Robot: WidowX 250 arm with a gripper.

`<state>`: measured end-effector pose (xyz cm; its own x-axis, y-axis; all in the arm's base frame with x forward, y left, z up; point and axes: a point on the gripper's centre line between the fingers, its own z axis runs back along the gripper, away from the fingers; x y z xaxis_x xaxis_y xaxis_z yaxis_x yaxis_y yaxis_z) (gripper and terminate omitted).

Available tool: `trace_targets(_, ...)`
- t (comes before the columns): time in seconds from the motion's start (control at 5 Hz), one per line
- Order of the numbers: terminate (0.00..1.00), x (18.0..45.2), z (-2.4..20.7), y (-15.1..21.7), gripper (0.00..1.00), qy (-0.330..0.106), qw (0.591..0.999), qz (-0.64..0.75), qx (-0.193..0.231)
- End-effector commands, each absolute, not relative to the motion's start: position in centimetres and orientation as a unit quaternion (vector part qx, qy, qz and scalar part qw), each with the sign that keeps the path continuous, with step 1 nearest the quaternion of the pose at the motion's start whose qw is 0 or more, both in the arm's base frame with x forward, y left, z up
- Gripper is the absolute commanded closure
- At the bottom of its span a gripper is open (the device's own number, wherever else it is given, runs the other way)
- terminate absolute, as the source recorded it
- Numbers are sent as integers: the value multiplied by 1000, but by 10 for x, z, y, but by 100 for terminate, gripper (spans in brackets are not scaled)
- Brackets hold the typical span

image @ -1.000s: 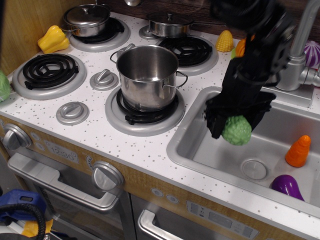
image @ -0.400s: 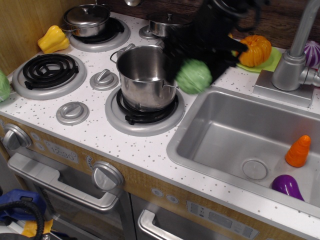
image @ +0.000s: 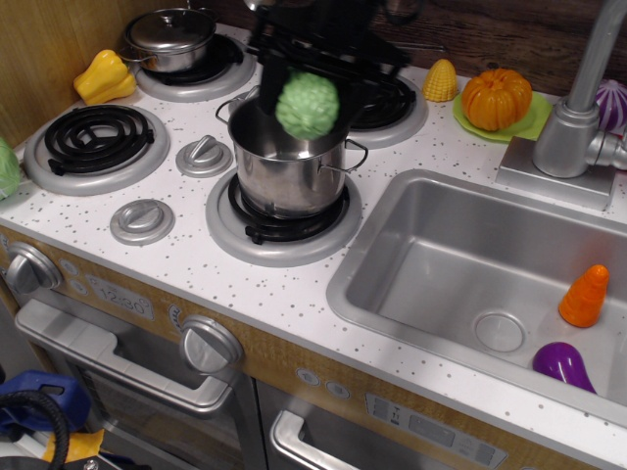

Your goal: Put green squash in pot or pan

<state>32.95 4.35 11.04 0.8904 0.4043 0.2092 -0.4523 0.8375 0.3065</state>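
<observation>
The green squash (image: 308, 104) is a light green, bumpy oval toy. My black gripper (image: 310, 83) is shut on it and holds it in the air right over the open mouth of the pot (image: 284, 166). The pot is a tall shiny steel stockpot with two small loop handles. It stands on the front right burner (image: 245, 233). The gripper and arm come in from the top of the view and hide the back rim of the pot.
A lidded steel pot (image: 168, 39) sits on the back left burner, a yellow pepper toy (image: 103, 76) beside it. A yellow corn toy (image: 440, 80) and an orange pumpkin (image: 497, 98) lie at the back. The sink (image: 460, 274) holds an orange carrot (image: 585, 296) and a purple eggplant (image: 563, 363). The tap (image: 578, 108) stands at right.
My gripper has carried the green squash up out of the sink, leftward across the counter, to above the pot's mouth.
</observation>
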Motion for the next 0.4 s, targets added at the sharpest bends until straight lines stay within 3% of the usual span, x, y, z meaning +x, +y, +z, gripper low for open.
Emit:
trace_targets(0.0, 0, 330, 124, 58, 0, -101, 956, 217, 171)
trace_targets(0.2, 100, 330, 124, 58, 0, -101, 956, 217, 171)
